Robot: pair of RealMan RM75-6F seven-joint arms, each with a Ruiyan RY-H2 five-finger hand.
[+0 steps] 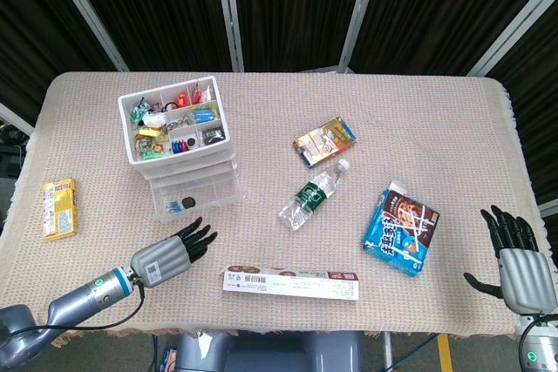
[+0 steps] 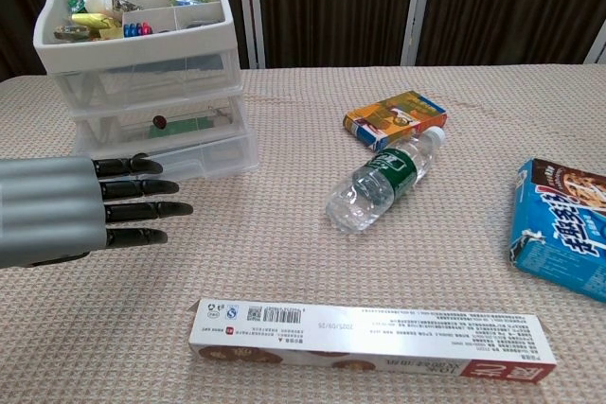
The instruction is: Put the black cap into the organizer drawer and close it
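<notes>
The white and clear organizer (image 1: 179, 141) (image 2: 151, 73) stands at the back left of the table. A small black cap (image 1: 173, 206) shows through its clear bottom drawer (image 1: 196, 196) (image 2: 213, 153), whose front sticks out past the drawers above. My left hand (image 1: 170, 253) (image 2: 85, 210) hovers in front of the organizer, apart from it. It holds nothing, and its fingers are stretched out and apart. In the chest view it hides the drawer's left part. My right hand (image 1: 514, 250) is open at the table's near right corner.
A plastic bottle (image 1: 314, 193) (image 2: 383, 177) lies mid-table beside an orange box (image 1: 324, 141) (image 2: 394, 118). A long flat box (image 1: 290, 283) (image 2: 369, 338) lies near the front edge, a blue snack bag (image 1: 401, 230) (image 2: 563, 229) to the right, a yellow packet (image 1: 58, 208) at far left.
</notes>
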